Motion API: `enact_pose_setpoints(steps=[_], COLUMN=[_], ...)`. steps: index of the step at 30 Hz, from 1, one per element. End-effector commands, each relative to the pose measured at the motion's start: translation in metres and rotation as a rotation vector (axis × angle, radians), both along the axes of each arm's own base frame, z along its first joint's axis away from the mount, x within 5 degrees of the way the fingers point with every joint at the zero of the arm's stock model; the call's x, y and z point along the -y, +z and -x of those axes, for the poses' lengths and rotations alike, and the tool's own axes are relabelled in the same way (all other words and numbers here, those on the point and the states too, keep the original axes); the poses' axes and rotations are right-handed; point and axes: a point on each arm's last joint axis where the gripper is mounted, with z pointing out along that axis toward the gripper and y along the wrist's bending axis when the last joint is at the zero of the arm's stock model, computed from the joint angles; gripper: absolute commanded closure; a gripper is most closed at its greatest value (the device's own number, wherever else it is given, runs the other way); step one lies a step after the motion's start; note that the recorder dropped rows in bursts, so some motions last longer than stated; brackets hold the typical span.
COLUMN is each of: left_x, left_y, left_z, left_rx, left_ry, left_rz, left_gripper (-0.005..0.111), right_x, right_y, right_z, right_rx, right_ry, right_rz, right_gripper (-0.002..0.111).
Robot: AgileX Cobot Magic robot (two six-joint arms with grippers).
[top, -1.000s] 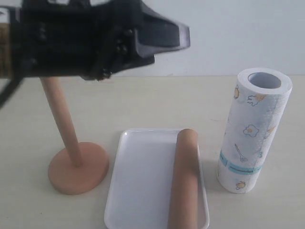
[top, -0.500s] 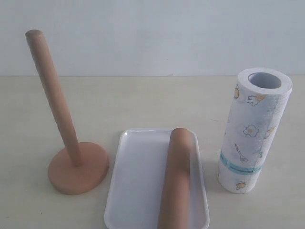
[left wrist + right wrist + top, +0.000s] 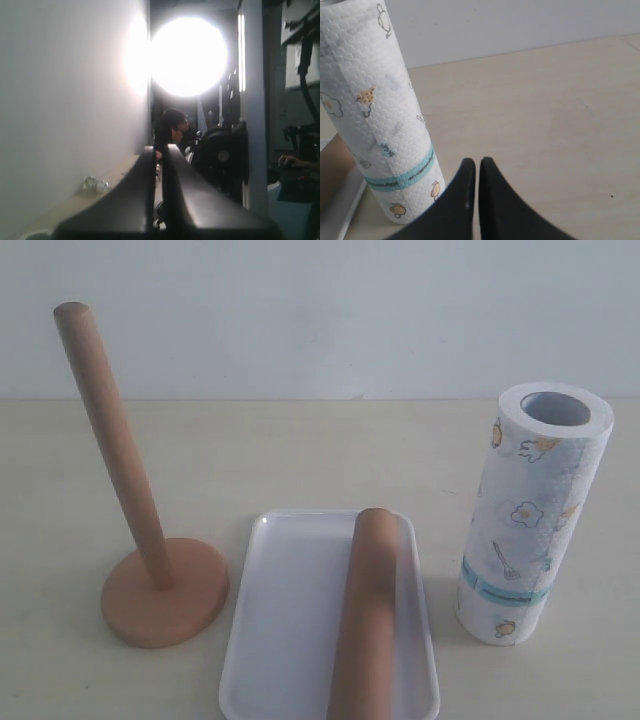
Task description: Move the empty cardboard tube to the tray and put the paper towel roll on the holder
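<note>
Table (image 3: 300, 455): pale beige top, matte, plain. Three things stand directly on it. Tray (image 3: 290, 620): white, lies flat, long sides running front to back. Holder (image 3: 165, 592): stands left of the tray, its disc base flat on the table just beside the tray's left rim, not touching. Roll (image 3: 530, 520): upright on end, right of the tray, near its right rim, a narrow strip of bare table between.
</note>
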Motion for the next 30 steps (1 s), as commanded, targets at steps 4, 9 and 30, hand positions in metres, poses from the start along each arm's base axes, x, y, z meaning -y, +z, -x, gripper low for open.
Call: enact_pose_setpoints(steps=[4, 9, 30], left_x=[0.012, 0.014, -0.045], left_y=[-0.048, -0.056, -0.063], left_z=[-0.014, -0.016, -0.065], left_rx=[-0.020, -0.038, -0.853], left_ry=[0.022, 0.021, 0.546], left_rz=[-0.118, -0.135, 0.620], left_gripper=[0.103, 0.103, 0.103], right_x=[0.000, 0.000, 0.000], right_y=[0.001, 0.001, 0.001], right_z=[0.000, 0.000, 0.000], right_rx=[0.015, 0.015, 0.015], right_ry=[-0.002, -0.002, -0.002], right_rz=[0.000, 0.000, 0.000], right_gripper=[0.106, 0.106, 0.106])
